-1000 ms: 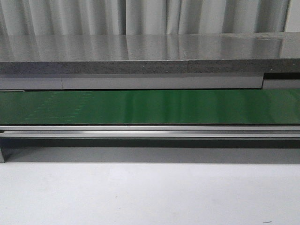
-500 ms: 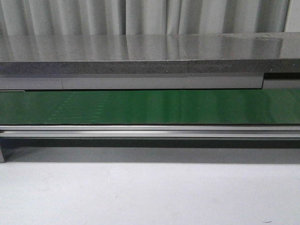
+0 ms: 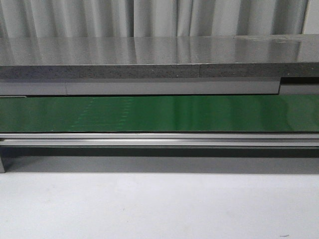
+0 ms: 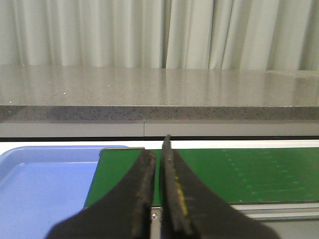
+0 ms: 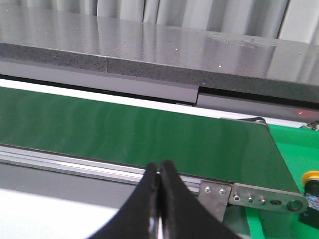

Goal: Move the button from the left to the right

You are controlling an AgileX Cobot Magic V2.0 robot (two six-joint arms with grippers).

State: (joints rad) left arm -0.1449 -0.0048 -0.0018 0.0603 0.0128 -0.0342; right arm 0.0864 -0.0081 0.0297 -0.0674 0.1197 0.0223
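A button [image 5: 312,178] with a yellow cap on a black body shows only at the edge of the right wrist view, cut off by the frame, on a green surface [image 5: 295,149] past the right end of the green conveyor belt [image 5: 124,129]. No button shows on the belt in the front view [image 3: 159,113] or the left wrist view [image 4: 244,172]. My left gripper [image 4: 158,155] is shut and empty over the belt's left end. My right gripper [image 5: 159,170] is shut and empty at the belt's near rail. Neither gripper shows in the front view.
A blue tray [image 4: 40,181] sits beside the belt's left end. A grey speckled counter [image 3: 149,55] runs behind the belt, with curtains beyond it. A metal rail [image 3: 159,139] edges the belt's near side, with a white tabletop [image 3: 159,209] in front.
Faint dotted marks on the belt have shifted to the right in the front view. My left gripper has moved down and sideways.
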